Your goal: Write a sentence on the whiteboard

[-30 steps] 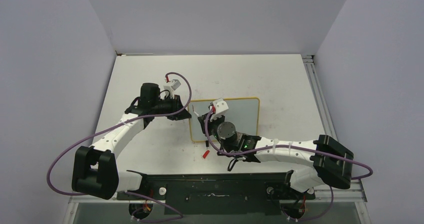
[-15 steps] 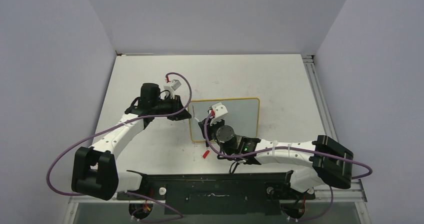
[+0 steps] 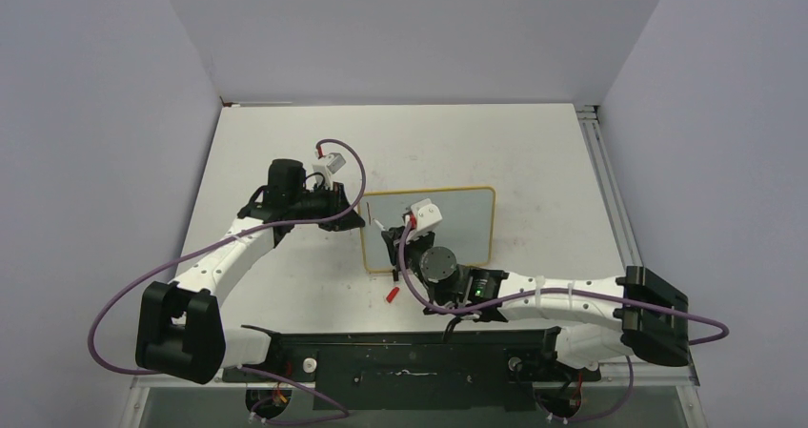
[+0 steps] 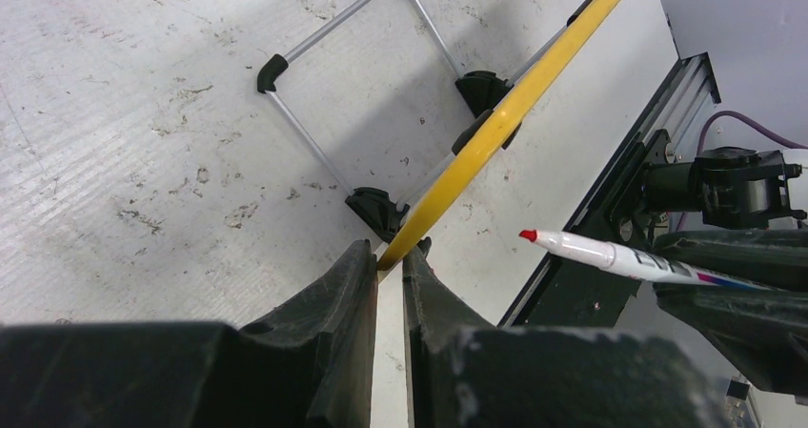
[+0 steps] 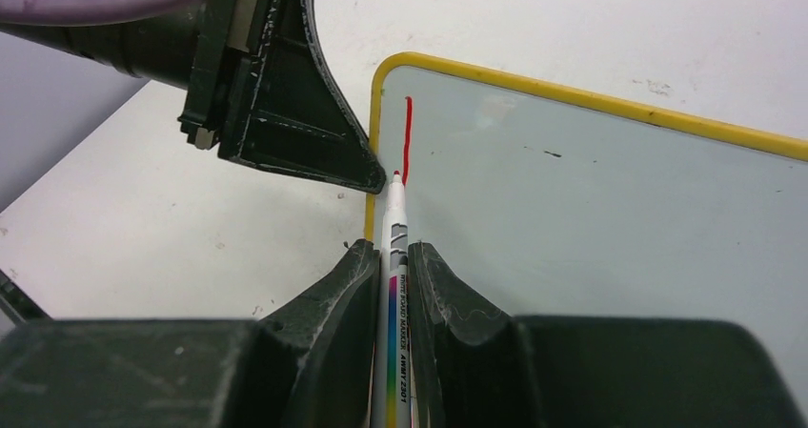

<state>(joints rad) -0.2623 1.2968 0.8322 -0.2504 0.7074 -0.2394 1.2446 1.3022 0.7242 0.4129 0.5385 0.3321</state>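
Elbow swung outward since; my right claw (image 5: 391, 253) grips the white red-tipped marker (image 5: 394, 220), tip dead ahead at the red stroke's (image 5: 408, 134) foot on the yellow-framed whiteboard (image 5: 591, 218).

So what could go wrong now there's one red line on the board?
The left jaws pinch only the thin yellow frame of the whiteboard, so it might slip or swing if the marker pushes hard. The red stroke sits right by that frame and the left jaws, so the marker tip could bump them or run off the edge. The red cap lies loose by the right arm and might get knocked.
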